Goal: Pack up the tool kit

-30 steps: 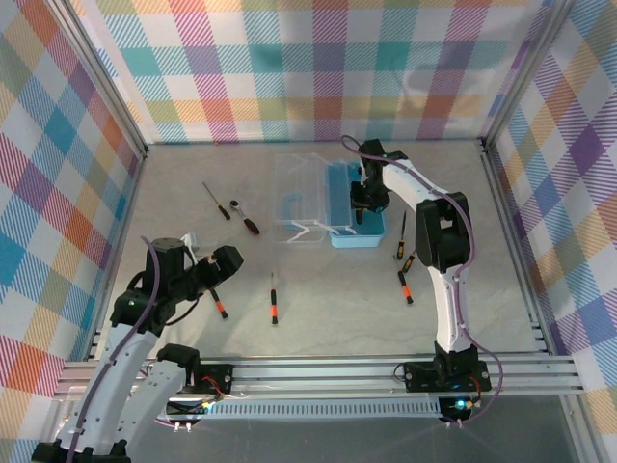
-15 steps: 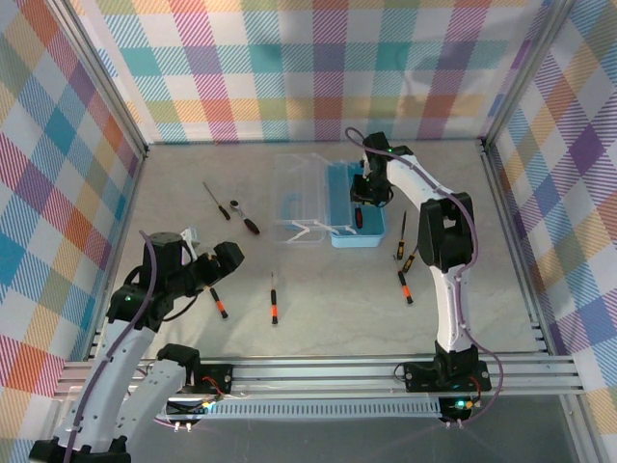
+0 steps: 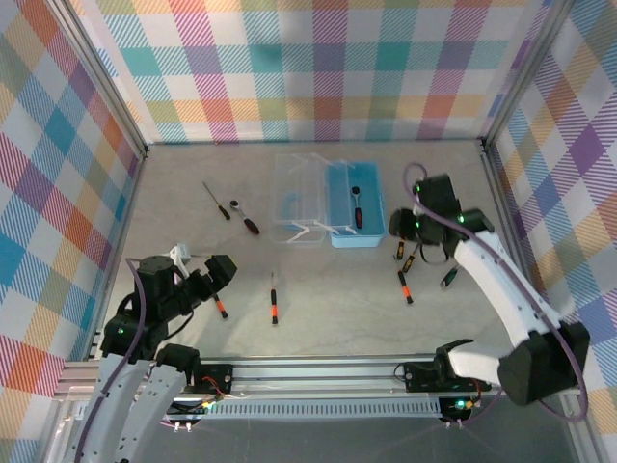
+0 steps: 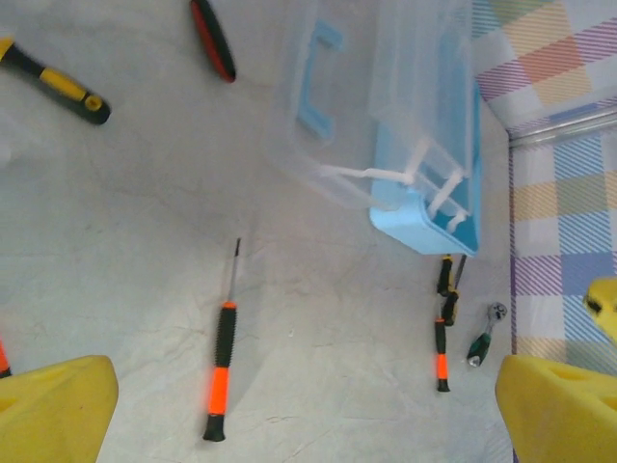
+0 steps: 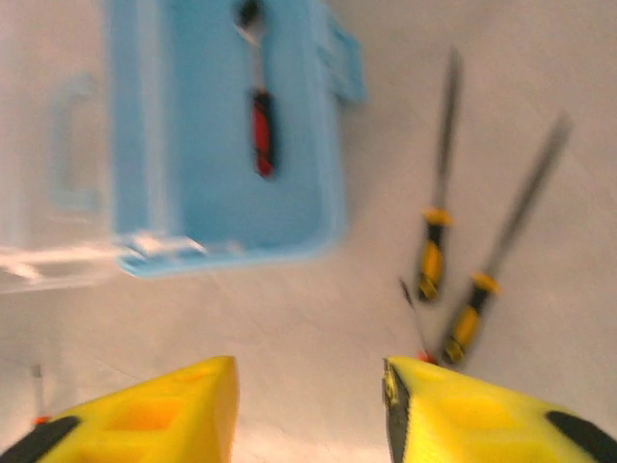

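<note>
A: What kind of room and surface is it?
B: A pale grey, mottled table with aluminium rails along its edges and bright plaid cloth walls on 3 sides.
A: Where is the kit?
B: The light-blue box sits at the far middle. Its long axis runs away from the arm bases, and its clear lid is swung open to the left. 1 red-handled ratchet lies lengthwise inside, head toward the far wall.
A: Any loose tools?
B: 1 black-and-orange screwdriver lies in the near middle, tip toward the far wall. More screwdrivers lie just right of the box.
A: And the fingers?
B: The left gripper hangs over the near left, its yellow fingers spread wide and empty. The right gripper hovers just right of the box, its fingers parted over bare table.
</note>
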{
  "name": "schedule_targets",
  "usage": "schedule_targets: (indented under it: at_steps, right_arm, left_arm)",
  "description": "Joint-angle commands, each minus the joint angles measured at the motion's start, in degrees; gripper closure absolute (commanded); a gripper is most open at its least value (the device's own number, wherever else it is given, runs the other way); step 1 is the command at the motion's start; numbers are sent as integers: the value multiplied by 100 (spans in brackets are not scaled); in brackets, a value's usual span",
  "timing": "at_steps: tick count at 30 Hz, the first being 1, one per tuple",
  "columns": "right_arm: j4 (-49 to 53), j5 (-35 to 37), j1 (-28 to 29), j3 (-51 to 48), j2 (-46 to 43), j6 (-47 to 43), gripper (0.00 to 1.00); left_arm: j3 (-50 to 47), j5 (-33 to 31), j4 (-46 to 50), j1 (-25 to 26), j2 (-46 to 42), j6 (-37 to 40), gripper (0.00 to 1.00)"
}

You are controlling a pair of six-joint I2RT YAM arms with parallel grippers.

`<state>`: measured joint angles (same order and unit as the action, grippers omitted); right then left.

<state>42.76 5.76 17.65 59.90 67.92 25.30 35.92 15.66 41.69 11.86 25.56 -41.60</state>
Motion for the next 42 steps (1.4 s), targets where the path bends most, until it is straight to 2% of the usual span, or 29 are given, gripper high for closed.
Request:
schedule_targets:
  at_steps: [1,5,8,11,15,19,21,24,27,30,33,38,42]
  right_arm:
    - [136,1071,-84,-818,-303,474,49]
    - [322,1679,-427,-1200,-635,861,41]
    - [215,1620,-913,-1384,-658,1190,39]
    - [-326,1250,-1523,-1640,-412,1182,40]
    - [-825,789,-2140,-1410,662,973,42]
    - [-544,1275,-2213,-696,1745,960,44]
    - [-631,1126,-2375,-664,2077,1033,44]
    - [-869,369,-2650,-761,2476,1040,51]
    - [-791,297,-2767,-535,2828,984,54]
    - [-694,76,-2824,-397,3082,929,53]
    - [-662,-84,-2901,-297,3354,834,65]
    - [-838,-277,-2913,-381,3266,736,84]
    - [-1094,-514,-2859,-630,2964,662,90]
  left_arm:
    - [-287,127,-298,-34,-131,-242,0]
    - [-152,223,-680,-37,276,-92,0]
    - [-38,470,-991,-34,803,-63,0]
    - [10,769,-1175,-26,1207,-73,0]
    - [-151,860,-1355,-8,1226,-159,0]
    - [-358,959,-1594,66,1109,-274,0]
    - [-391,1027,-1629,147,1088,-304,0]
    - [-452,866,-1629,285,1015,-404,0]
    - [-433,717,-1536,351,968,-427,0]
    - [-387,720,-1514,370,1004,-406,0]
    - [-313,653,-1609,376,1173,-336,0]
    - [-65,746,-1723,403,1690,-308,0]
    - [-22,774,-1708,505,1815,-348,0]
